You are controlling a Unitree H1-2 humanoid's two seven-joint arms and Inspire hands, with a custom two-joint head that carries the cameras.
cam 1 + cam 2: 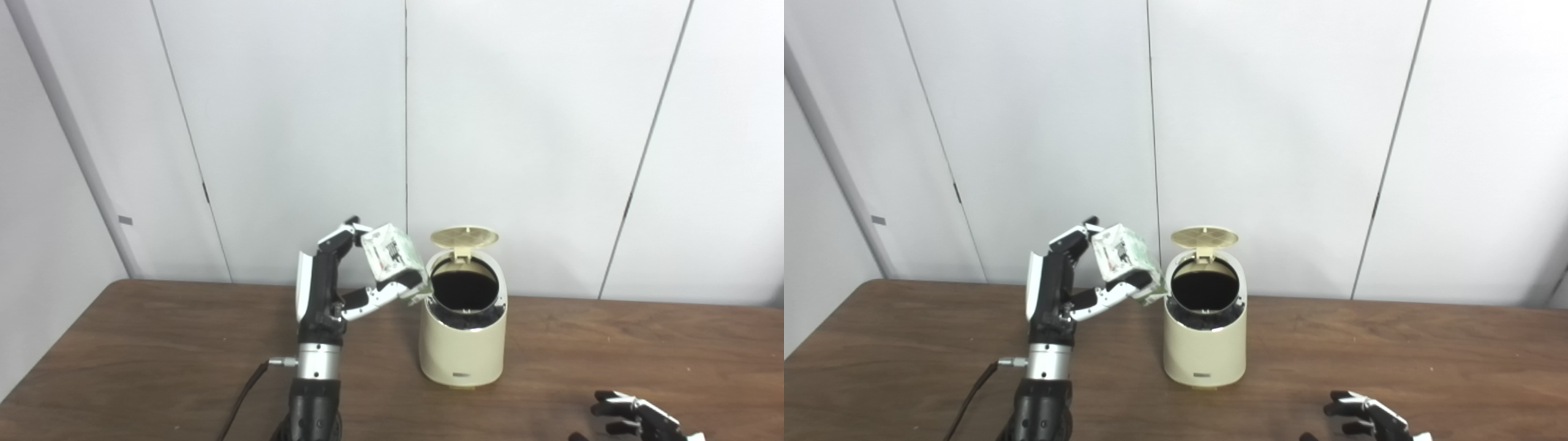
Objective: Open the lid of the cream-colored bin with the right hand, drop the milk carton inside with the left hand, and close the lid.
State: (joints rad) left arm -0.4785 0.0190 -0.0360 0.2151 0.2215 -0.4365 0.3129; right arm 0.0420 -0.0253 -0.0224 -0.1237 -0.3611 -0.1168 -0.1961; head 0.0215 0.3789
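Note:
The cream-colored bin (pixel 463 346) stands upright mid-table with its round lid (pixel 463 237) flipped up at the back, showing a dark opening. My left hand (pixel 343 282) is raised just left of the bin, shut on the white milk carton (pixel 392 254), which is tilted with its lower corner at the bin's left rim. My right hand (pixel 637 419) rests low at the table's front right, away from the bin, fingers spread and holding nothing.
The brown wooden table (pixel 153 355) runs up to a white panelled wall behind the bin. A dark cable (pixel 242 398) trails from my left wrist toward the front edge.

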